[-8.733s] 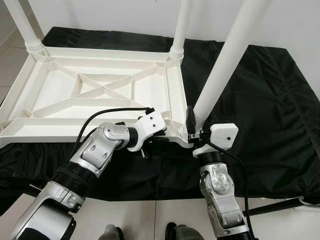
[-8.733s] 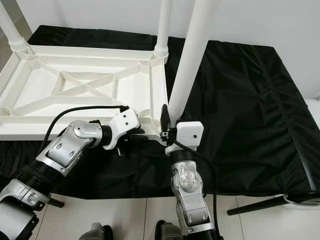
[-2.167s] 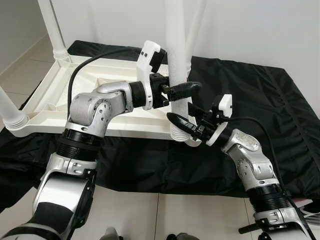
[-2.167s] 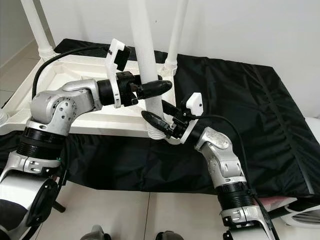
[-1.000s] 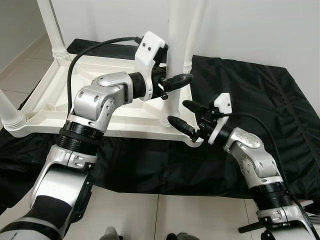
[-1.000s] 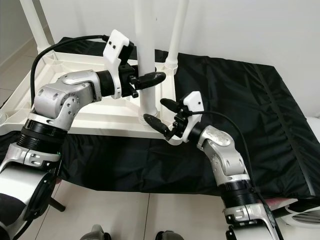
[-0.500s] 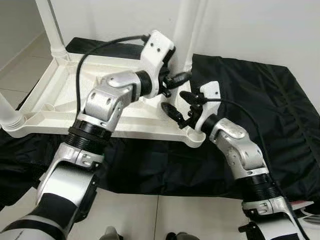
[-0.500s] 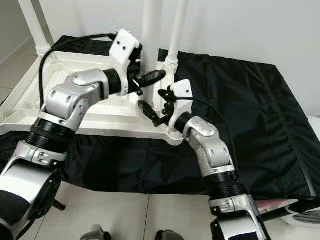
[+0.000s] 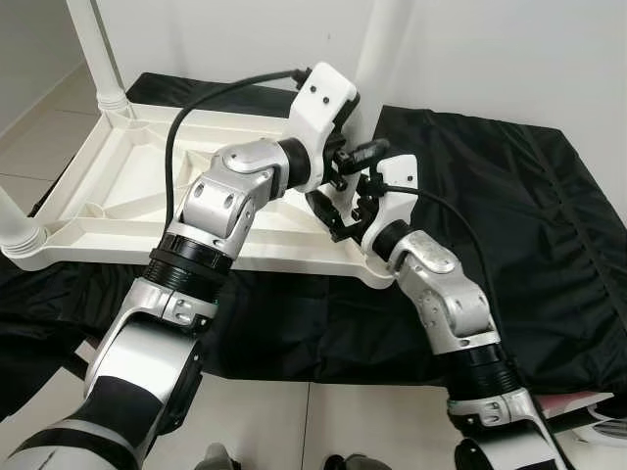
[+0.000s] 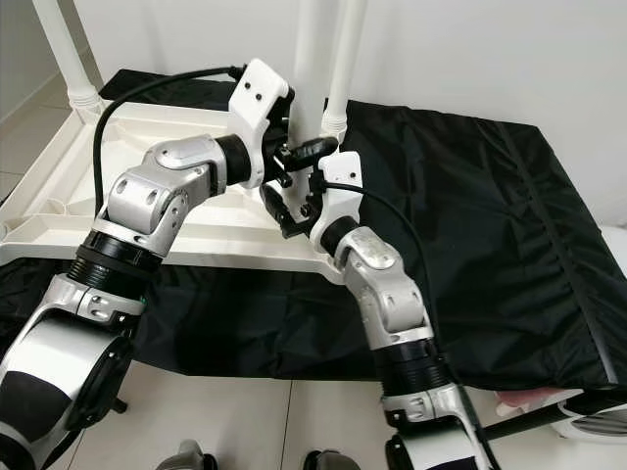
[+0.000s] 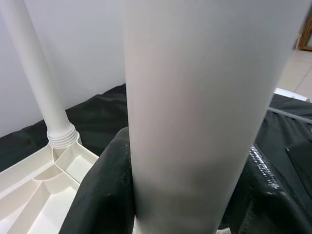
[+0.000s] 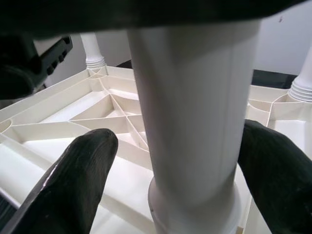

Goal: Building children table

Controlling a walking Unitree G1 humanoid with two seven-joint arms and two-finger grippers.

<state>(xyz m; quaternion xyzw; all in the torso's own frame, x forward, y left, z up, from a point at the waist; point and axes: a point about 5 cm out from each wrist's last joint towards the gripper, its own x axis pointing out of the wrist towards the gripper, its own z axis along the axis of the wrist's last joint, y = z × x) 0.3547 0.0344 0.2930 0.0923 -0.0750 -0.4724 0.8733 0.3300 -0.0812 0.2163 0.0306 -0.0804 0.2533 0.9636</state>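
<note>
A white table leg [image 11: 195, 107], held up over the upside-down white table [image 9: 108, 176], is squeezed by the left pincer [image 9: 355, 155] and loosely ringed, lower down, by the wide-open right pincer [image 12: 195, 161].

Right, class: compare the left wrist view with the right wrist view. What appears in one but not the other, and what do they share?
The left wrist view shows the left gripper pressed against the near white leg. The right wrist view alone shows the leg's lower end over the tabletop and the right gripper with its fingers spread either side. Both show the black cloth beyond the table, the ribbed underside of the upturned tabletop and that leg close up, plus another leg standing behind.
</note>
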